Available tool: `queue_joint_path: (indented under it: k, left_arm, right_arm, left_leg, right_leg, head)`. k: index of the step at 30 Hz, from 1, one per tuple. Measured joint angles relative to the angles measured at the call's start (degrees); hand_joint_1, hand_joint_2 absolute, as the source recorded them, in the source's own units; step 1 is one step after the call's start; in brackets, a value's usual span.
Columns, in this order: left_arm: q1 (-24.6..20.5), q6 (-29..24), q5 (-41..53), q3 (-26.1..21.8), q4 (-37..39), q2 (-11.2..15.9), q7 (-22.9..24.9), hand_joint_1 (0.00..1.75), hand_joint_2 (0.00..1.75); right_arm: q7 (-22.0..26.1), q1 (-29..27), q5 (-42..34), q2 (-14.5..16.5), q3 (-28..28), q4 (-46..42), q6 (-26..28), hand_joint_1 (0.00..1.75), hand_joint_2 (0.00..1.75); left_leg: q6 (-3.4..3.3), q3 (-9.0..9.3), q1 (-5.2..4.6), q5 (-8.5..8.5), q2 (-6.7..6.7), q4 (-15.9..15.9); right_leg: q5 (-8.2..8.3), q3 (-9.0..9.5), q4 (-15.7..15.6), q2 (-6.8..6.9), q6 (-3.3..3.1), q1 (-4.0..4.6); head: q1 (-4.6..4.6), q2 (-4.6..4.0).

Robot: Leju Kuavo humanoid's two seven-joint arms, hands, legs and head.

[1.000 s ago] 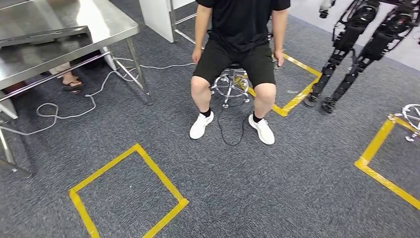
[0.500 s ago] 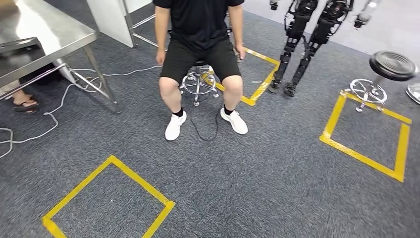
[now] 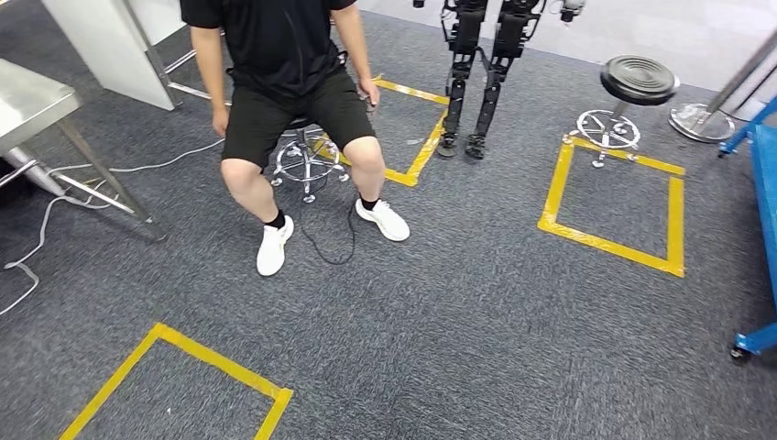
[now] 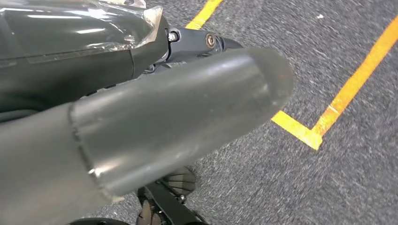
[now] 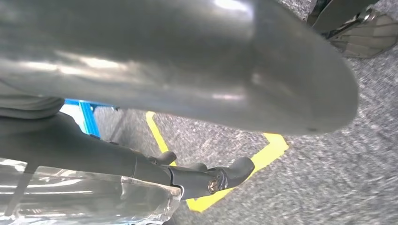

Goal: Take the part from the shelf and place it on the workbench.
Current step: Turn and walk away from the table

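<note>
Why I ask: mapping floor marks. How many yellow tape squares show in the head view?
3: one behind the seated person; one farther right, by the empty stool; one at bottom left, cut by the frame. Others may lie outside.

The seated person [image 3: 284,82] is cut off above the chest by the head view's upper edge. The blue cart [image 3: 762,183] is cropped at the right edge. Most of the left hand [image 4: 141,126] is hidden behind its own thumb, and the carpet [image 4: 305,187] there is blurred.
</note>
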State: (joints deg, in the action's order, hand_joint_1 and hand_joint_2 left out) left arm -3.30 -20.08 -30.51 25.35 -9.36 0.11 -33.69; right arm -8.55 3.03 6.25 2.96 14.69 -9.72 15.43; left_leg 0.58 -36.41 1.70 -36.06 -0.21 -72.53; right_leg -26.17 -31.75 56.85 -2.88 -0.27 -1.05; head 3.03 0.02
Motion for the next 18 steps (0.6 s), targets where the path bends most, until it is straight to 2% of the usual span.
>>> queue_joint_path:
  k: [1,3,5,7,8,10,11,12,13,14,15,16,17,18]
  left_arm:
    - [0.01,-0.01,0.0,0.01,-0.01,0.01,-0.01,0.0,0.0]
    - [0.0,-0.01,0.0,0.02,0.01,0.08,-0.03,0.0,0.0]
    - [0.0,-0.08,0.01,0.03,0.03,0.14,-0.03,0.0,0.0]
    - [-0.06,-0.33,-0.08,0.04,0.01,0.1,0.01,0.0,0.0]
    - [-0.12,-0.51,-0.15,0.04,-0.02,0.04,0.05,0.0,0.0]
    - [-0.17,-0.84,-0.4,0.02,-0.04,0.02,0.18,0.0,0.0]
    - [-0.14,-0.97,-0.58,-0.01,-0.03,0.05,0.29,0.0,0.0]
    - [-0.08,-1.13,-0.83,-0.04,-0.03,0.09,0.38,0.0,0.0]
    - [-0.03,-1.29,-1.08,-0.09,-0.02,0.11,0.52,0.0,0.0]
    - [-0.01,-1.46,-1.28,-0.13,-0.02,0.11,0.68,0.0,0.0]
    - [-0.01,-1.67,-1.56,-0.2,-0.02,0.1,0.93,0.0,0.0]
    - [-0.02,-1.89,-1.84,-0.28,-0.02,0.1,1.28,0.0,0.0]
    - [-0.03,-2.21,-2.2,-0.39,-0.02,0.11,1.7,0.0,0.0]
    - [-0.01,-2.68,-2.72,-0.57,-0.02,0.2,2.15,0.0,0.0]
  right_arm:
    - [0.0,-0.04,0.0,0.02,0.0,0.0,0.0,0.0,0.0]
    - [0.0,-0.03,0.0,0.11,0.0,-0.01,0.0,0.0,0.0]
    - [0.0,0.03,0.02,0.2,0.0,-0.01,0.01,0.0,0.0]
    - [0.0,-0.07,0.19,0.22,0.0,0.01,0.02,0.0,0.0]
    - [0.0,-0.14,0.38,0.22,0.0,0.01,0.02,0.0,0.0]
    - [0.0,-0.09,0.82,0.24,0.02,0.01,-0.01,0.0,0.0]
    - [0.0,0.01,1.07,0.27,0.04,0.01,-0.06,0.0,0.0]
    - [0.0,0.11,1.34,0.31,0.07,0.01,-0.14,0.0,0.0]
    - [-0.01,0.16,1.62,0.35,0.11,0.01,-0.23,0.0,0.0]
    - [-0.08,0.14,1.93,0.37,0.17,0.01,-0.32,0.0,0.0]
    - [-0.18,0.08,2.27,0.39,0.25,0.01,-0.39,0.0,0.0]
    - [-0.31,0.03,2.61,0.4,0.38,0.01,-0.44,0.0,0.0]
    - [-0.48,0.04,3.01,0.43,0.55,0.01,-0.47,0.0,0.0]
    - [-0.65,0.16,3.5,0.56,0.78,0.01,-0.52,0.0,0.0]
  left_leg:
    - [-0.1,1.03,0.05,2.06,-0.25,2.75]
    - [-0.41,3.91,0.28,5.97,-2.69,10.08]
    - [-0.74,5.16,0.24,7.21,-4.42,13.61]
    - [-1.33,5.2,-0.1,7.38,-3.41,13.96]
    - [-1.78,5.33,-0.18,7.62,-2.79,14.3]
    - [-2.69,5.64,-0.15,8.02,-1.22,15.01]
    - [-2.97,5.71,-0.26,8.06,-0.34,15.15]
    - [-3.14,5.71,-0.37,8.03,0.58,15.17]
    - [-3.17,5.69,-0.47,7.99,1.48,15.16]
    - [-3.17,5.69,-0.54,7.95,2.31,15.15]
    - [-3.1,5.72,-0.56,7.91,3.04,15.14]
    - [-2.97,5.81,-0.53,7.83,3.71,15.13]
    - [-2.76,5.99,-0.52,7.7,4.33,15.1]
    - [-2.41,6.19,-0.61,7.48,4.96,15.05]
  right_leg:
    - [-0.01,0.06,0.08,-0.82,0.02,0.01]
    - [-0.08,-0.12,0.49,-2.35,0.18,0.15]
    - [-0.04,-0.81,0.81,-3.55,0.69,0.37]
    - [0.23,-1.52,0.7,-4.58,1.54,0.4]
    - [0.17,-1.82,0.99,-4.04,1.86,0.37]
    - [-1.55,-3.69,4.18,-1.09,2.0,0.47]
    - [-3.21,-5.39,7.59,0.72,1.85,0.38]
    - [-5.0,-7.5,11.66,1.66,1.8,0.3]
    - [-6.33,-9.27,15.26,2.02,1.92,0.14]
    - [-6.91,-10.21,17.34,2.17,2.24,-0.03]
    - [-6.56,-9.93,17.11,2.33,2.73,-0.21]
    - [-5.43,-8.34,14.4,2.68,3.29,-0.42]
    - [-3.97,-5.87,10.12,3.62,3.83,-0.62]
    - [-2.59,-3.59,6.06,4.97,4.07,-0.57]
  head:
    - [0.0,0.0]
    - [0.01,0.0]
    - [0.05,0.0]
    - [0.07,0.0]
    - [0.07,0.0]
    - [0.27,0.0]
    - [0.36,0.0]
    - [0.45,0.0]
    - [0.45,0.0]
    - [0.45,0.0]
    - [0.45,0.0]
    - [0.46,0.0]
    - [0.46,0.0]
    - [0.48,0.0]
